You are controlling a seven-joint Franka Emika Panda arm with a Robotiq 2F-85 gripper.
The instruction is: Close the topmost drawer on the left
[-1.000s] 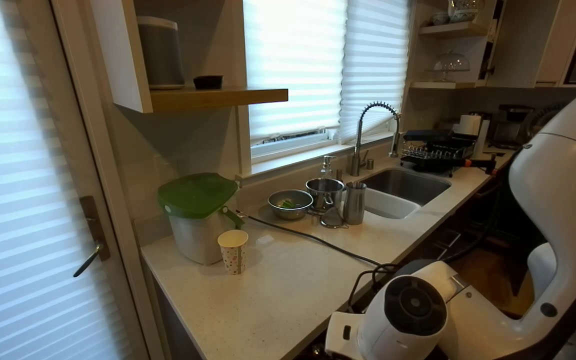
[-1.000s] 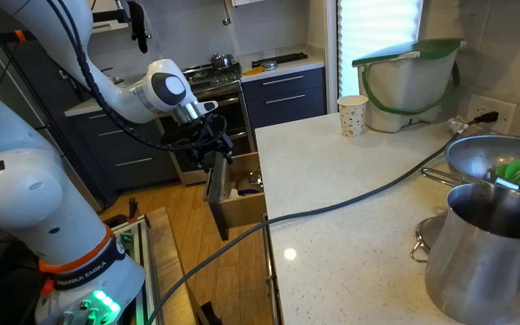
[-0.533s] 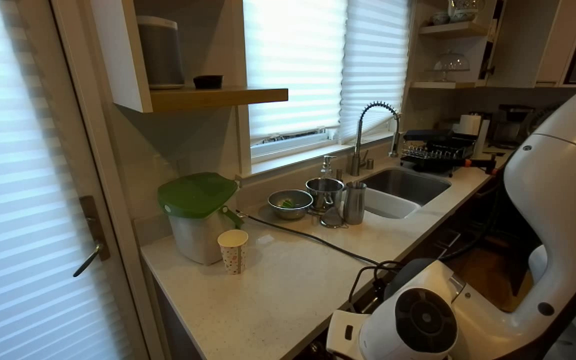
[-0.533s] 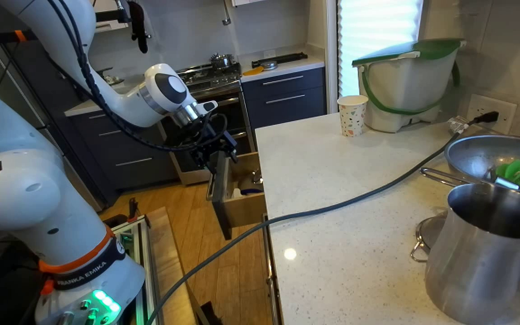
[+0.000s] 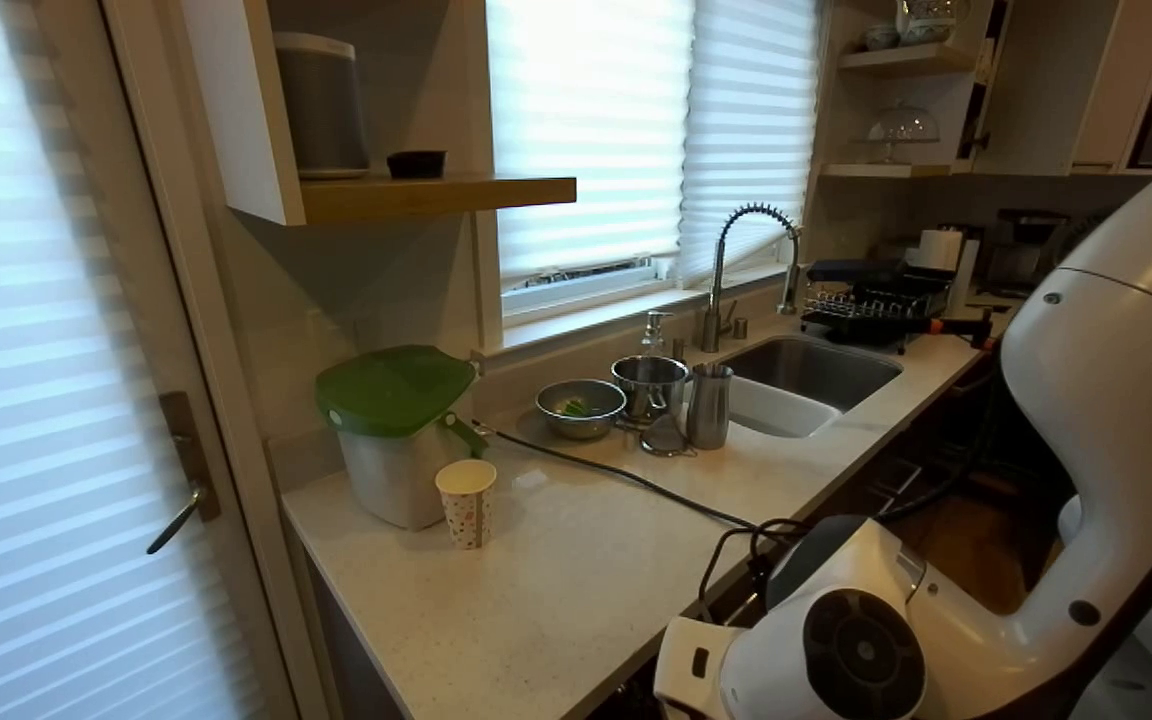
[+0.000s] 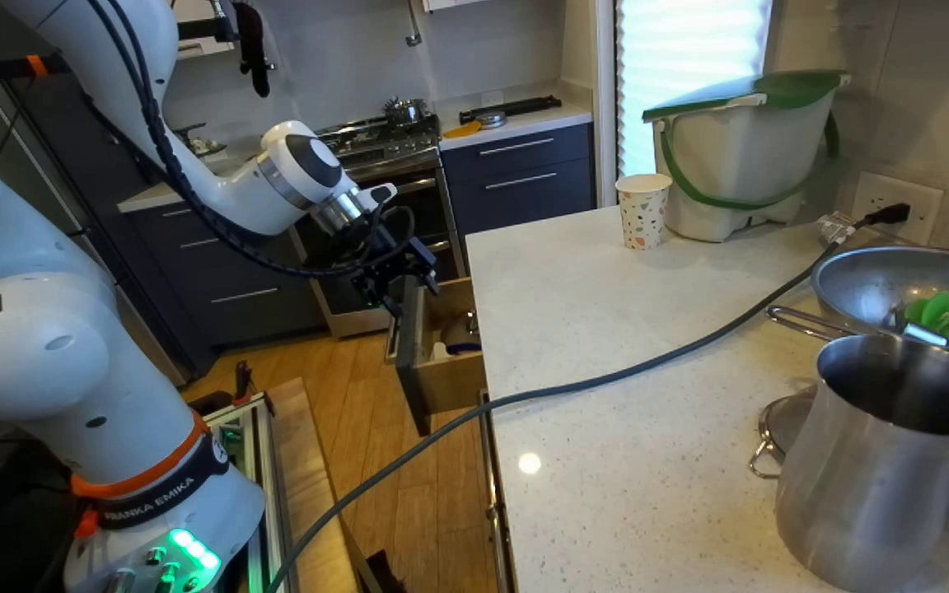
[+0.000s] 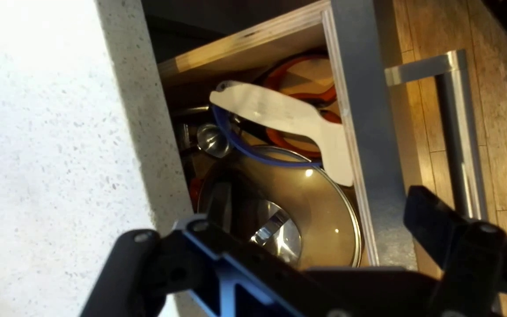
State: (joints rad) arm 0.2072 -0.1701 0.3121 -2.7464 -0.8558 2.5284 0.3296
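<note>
The drawer stands open, its dark front panel (image 6: 417, 375) out from the counter in an exterior view. In the wrist view its front panel (image 7: 370, 132), bar handle (image 7: 462, 141) and inside show from above. My gripper (image 6: 415, 295) is at the drawer's far end, over its top edge. In the wrist view the gripper (image 7: 321, 207) is open with its fingers apart. One finger is over the inside, the other outside the front panel, near the handle. The outer finger looks close to the panel; contact is unclear. Another exterior view hides the drawer and fingers.
The drawer holds a glass lid (image 7: 324, 211), a white utensil (image 7: 275, 108) and other kitchenware. The counter (image 6: 606, 329) edge is beside it. A cable (image 6: 590, 383) crosses the counter and hangs off toward the robot base. A paper cup (image 6: 643, 210) and a green-lidded bin (image 6: 730, 165) stand on the counter.
The drawer has slid a little toward the counter, and my gripper has moved the same way with it. The arm's wrist has lowered slightly.
</note>
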